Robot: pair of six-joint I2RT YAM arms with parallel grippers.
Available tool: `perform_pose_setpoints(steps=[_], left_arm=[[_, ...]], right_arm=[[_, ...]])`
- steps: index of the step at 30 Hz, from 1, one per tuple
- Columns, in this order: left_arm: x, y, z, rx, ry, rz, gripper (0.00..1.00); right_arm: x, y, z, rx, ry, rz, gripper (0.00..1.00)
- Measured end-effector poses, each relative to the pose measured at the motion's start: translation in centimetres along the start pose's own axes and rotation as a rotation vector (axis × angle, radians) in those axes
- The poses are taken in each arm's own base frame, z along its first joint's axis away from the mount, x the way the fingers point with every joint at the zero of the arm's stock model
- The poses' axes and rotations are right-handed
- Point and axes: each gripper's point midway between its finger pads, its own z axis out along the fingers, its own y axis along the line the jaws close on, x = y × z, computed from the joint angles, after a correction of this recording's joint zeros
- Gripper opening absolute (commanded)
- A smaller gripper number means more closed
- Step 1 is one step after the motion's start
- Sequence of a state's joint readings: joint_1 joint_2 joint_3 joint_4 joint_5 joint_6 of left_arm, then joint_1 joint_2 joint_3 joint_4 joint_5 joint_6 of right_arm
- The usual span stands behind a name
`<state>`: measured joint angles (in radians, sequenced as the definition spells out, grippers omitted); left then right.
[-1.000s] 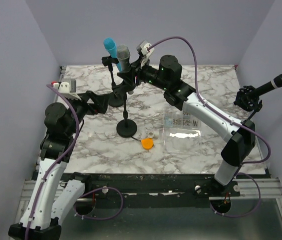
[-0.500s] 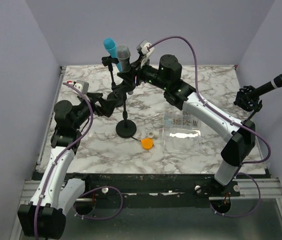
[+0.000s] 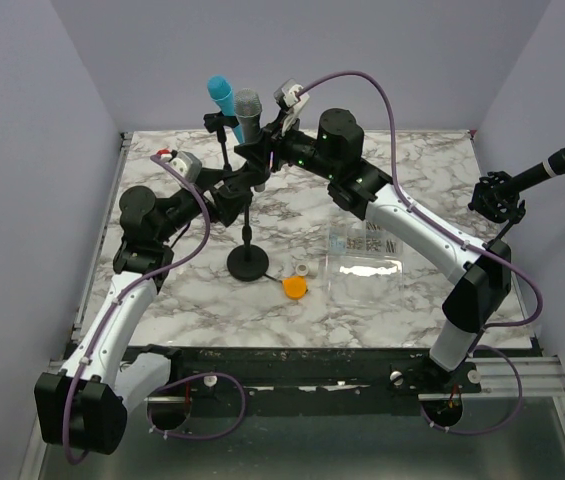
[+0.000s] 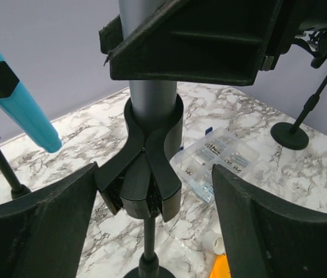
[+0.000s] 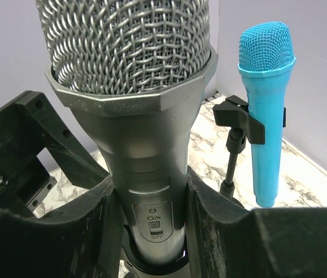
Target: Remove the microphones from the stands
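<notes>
A silver microphone (image 3: 248, 108) sits upright in the black clip (image 4: 150, 174) of a stand with a round base (image 3: 248, 265). My right gripper (image 3: 261, 152) is shut on the microphone's body (image 5: 146, 168), one finger on each side at its on/off switch. My left gripper (image 3: 239, 193) is open, its fingers (image 4: 41, 226) spread wide on either side of the clip and the thin pole below it, not touching them.
A blue microphone (image 3: 221, 97) stands in its own stand just left of the silver one, also in the right wrist view (image 5: 264, 110). A black microphone (image 3: 557, 163) on a stand is at far right. A clear parts box (image 3: 367, 255) and an orange cap (image 3: 294, 287) lie near the base.
My left arm has swung right and forward, bringing its open gripper around the stand's clip. The stand base has shifted slightly left. My right gripper stays shut on the microphone.
</notes>
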<state>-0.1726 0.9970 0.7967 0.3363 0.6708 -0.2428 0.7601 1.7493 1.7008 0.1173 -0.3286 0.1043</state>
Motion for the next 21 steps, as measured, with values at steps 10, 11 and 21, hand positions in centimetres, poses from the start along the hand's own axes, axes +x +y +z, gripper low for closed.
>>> perform_pose_setpoints(steps=[10,11,21], left_arm=[[-0.4,0.3,0.0,-0.004,-0.019,0.027,0.63],[-0.4,0.3,0.0,-0.003,-0.018,0.027,0.69],[1.1,0.1,0.6,0.037,0.025,-0.003,0.58]], right_arm=[[0.1,0.2,0.0,0.0,0.006,0.01,0.18],[0.1,0.2,0.0,0.001,0.006,0.01,0.18],[0.3,1.6,0.7,-0.023,0.013,0.01,0.18]])
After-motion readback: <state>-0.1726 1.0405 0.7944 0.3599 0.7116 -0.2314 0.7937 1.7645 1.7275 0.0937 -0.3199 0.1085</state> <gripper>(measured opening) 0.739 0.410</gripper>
